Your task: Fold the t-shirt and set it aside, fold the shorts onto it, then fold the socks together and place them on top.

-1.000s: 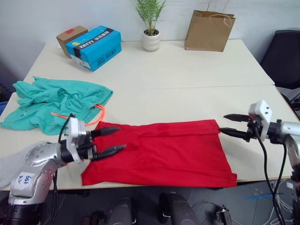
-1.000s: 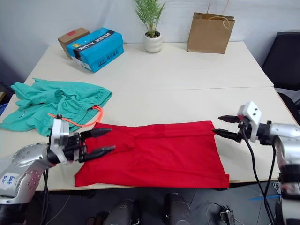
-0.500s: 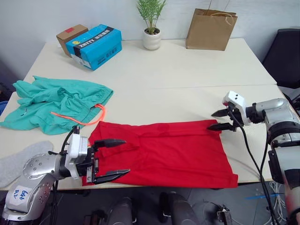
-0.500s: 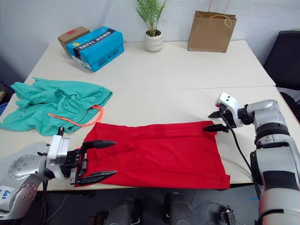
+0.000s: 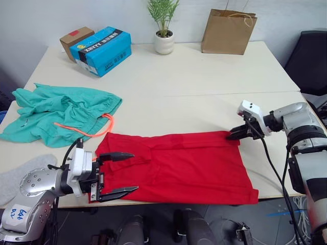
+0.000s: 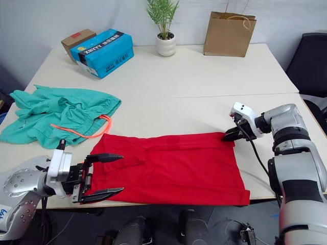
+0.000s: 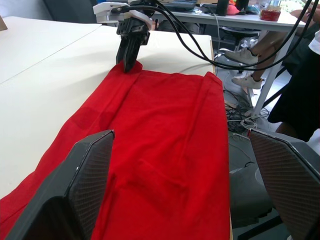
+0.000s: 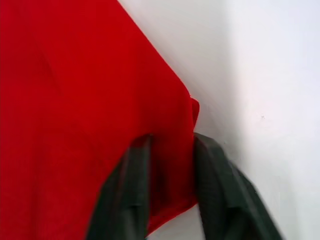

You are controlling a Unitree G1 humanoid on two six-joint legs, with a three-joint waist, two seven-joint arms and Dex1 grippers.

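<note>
Right gripper (image 5: 234, 135) is pinched onto the far right corner of the red t-shirt (image 5: 179, 166), its two black fingers (image 8: 125, 195) close together with a fold of cloth between them — the right wrist view shows the fabric bunched in the narrow gap. Left gripper (image 5: 122, 173) sits at the shirt's left end with its fingers spread wide, one over the cloth and one at the near edge, holding nothing. The t-shirt lies flattened as a long band along the near edge of the tabletop (image 5: 204, 76). Teal shorts (image 5: 61, 112) lie crumpled at the left, their orange drawstring (image 5: 84, 130) trailing toward the shirt. A grey sock (image 5: 15, 173) rests at the near left corner. At the back stand a blue box (image 5: 101, 50), a potted plant (image 5: 164, 25) and a paper bag (image 5: 228, 31).
</note>
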